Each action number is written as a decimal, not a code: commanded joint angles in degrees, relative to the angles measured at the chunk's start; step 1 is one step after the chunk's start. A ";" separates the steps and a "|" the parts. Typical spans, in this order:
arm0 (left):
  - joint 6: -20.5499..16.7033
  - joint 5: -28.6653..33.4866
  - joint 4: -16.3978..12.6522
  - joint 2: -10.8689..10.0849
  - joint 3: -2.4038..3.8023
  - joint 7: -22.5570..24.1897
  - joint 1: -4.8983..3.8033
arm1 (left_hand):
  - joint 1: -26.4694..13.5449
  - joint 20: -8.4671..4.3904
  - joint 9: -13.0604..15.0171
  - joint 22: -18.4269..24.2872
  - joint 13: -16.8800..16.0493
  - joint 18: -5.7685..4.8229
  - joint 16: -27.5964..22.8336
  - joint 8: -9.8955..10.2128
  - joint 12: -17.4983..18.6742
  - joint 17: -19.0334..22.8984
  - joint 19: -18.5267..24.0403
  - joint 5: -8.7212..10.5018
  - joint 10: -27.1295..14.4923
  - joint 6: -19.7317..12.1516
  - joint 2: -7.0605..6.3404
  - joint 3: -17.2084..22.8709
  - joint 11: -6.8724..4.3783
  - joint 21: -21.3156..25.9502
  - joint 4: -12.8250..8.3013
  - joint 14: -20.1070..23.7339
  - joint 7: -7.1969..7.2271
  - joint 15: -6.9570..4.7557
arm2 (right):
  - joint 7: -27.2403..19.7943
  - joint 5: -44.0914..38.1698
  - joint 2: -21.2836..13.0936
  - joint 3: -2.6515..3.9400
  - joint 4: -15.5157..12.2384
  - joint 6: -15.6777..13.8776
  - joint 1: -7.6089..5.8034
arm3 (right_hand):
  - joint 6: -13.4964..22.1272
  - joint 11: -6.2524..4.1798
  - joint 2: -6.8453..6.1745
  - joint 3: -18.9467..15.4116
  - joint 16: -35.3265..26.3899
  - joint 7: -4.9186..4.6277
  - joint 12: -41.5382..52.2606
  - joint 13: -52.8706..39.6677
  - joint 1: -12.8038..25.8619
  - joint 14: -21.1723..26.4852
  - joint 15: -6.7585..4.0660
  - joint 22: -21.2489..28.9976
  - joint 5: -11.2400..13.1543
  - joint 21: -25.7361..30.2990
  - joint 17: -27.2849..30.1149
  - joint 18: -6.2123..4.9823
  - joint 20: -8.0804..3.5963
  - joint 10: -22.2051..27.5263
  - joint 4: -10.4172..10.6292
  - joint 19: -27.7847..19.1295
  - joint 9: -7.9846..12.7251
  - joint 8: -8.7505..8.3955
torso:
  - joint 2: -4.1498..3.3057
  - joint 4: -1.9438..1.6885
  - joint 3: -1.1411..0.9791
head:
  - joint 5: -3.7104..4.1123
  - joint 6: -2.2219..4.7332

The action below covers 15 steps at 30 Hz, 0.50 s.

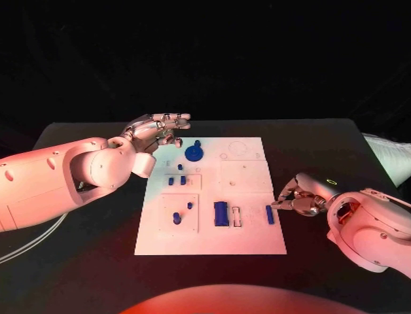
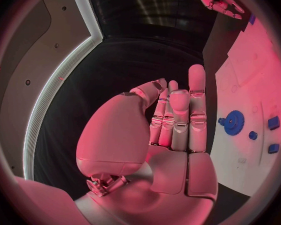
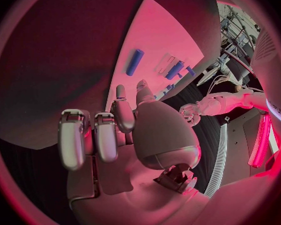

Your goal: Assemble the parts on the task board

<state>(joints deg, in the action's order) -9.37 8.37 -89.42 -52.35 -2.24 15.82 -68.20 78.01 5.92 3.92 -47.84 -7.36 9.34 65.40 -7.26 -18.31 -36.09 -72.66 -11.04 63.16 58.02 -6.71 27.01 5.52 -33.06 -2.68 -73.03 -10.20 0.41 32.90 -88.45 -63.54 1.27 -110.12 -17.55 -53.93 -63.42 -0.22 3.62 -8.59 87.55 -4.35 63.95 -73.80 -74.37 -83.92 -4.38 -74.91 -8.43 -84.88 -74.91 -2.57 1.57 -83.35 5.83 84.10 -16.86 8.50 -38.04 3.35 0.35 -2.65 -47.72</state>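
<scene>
The white task board [image 1: 252, 235] lies mid-table. On it are a blue gear [image 1: 195, 154], small blue pieces [image 1: 177, 179], two blue pegs [image 1: 177, 217], a blue block [image 1: 222, 213] and a blue bar [image 1: 269, 214]. My left hand [image 1: 158, 131] hovers off the board's far left corner, fingers partly bent, holding nothing. The left wrist view shows this partly curled hand [image 2: 175, 125] beside the gear [image 2: 233, 121]. My right hand [image 1: 295, 201] is at the board's right edge, fingertips just right of the bar. In the right wrist view that hand [image 3: 115, 130] is half curled and holds nothing, with the bar [image 3: 135, 62] lying beyond it.
The black table [image 1: 83, 134] surrounds the board. A white crumpled bag [image 1: 393, 157] lies at the table's right edge. A pale cable [image 1: 17, 252] runs beside my left arm. Recessed outlines mark the board's far right part [image 1: 241, 154].
</scene>
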 commanded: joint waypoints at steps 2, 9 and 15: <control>1.04 -0.18 -0.21 0.09 0.04 0.31 -0.02 | -0.45 0.05 -0.04 0.06 -0.07 1.03 -0.16 -0.40 -0.20 0.06 0.18 0.17 -0.40 -0.41 0.00 -0.11 0.06 0.34 -0.09 0.37 -0.10 0.08 | 0.38 -3.90 0.26 -0.13 0.37 2.36 0.68 | -0.89 -0.10 0.16 -0.01 -0.27 0.05 -0.39 0.09 0.20 -5.07 0.24 -6.95 0.02 0.35 -10.05 0.53 0.38 0.13 0.01 2.22 0.10 -0.26 | 0.06 0.11 -0.07 | 0.13 0.11; 1.08 -0.18 -0.13 0.05 0.03 0.23 -0.02 | -0.45 0.05 -0.04 0.06 -0.07 1.03 -0.16 -0.40 -0.20 0.06 0.18 0.17 -0.40 -0.41 0.00 -0.11 0.06 0.34 -0.09 0.37 -0.10 0.08 | 0.45 -4.51 1.52 -0.25 1.01 2.59 1.61 | -1.17 -0.15 0.14 -0.05 -0.27 0.11 -0.40 0.06 0.45 -5.07 0.20 -6.94 0.09 0.37 -10.05 0.52 0.36 0.12 0.17 2.22 0.15 -0.26 | -0.01 0.01 -0.03 | 0.00 0.01; 1.06 -0.18 -0.01 0.03 0.03 0.16 -0.02 | -0.45 0.05 -0.04 0.06 -0.07 1.03 -0.16 -0.40 -0.20 0.06 0.18 0.17 -0.40 -0.41 0.00 -0.11 0.06 0.34 -0.09 0.37 -0.10 0.08 | 0.43 -4.96 2.50 -0.29 1.31 2.57 1.87 | -1.61 -0.25 0.14 -0.02 -0.27 0.27 -0.39 0.03 0.54 -5.07 0.13 -6.94 0.12 0.37 -10.06 0.52 0.33 0.10 0.24 2.21 0.14 -0.17 | 0.00 0.07 -0.01 | -0.20 -0.08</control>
<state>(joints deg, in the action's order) -9.36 8.36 -89.37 -52.35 -2.24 15.79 -68.20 78.01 5.92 3.92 -47.85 -7.35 9.34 65.40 -7.26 -18.31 -36.10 -72.67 -11.04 63.16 58.02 -6.72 27.01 5.52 -33.06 -2.68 -73.03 -10.20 0.41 33.08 -91.69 -61.16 1.00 -108.86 -15.98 -52.17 -64.62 -0.04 3.62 -8.59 87.55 -4.16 63.61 -73.71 -74.36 -83.92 -4.36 -74.90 -8.43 -84.88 -74.91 -2.58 1.57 -83.17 5.84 84.10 -16.79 8.50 -38.04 3.38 0.30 -2.76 -47.72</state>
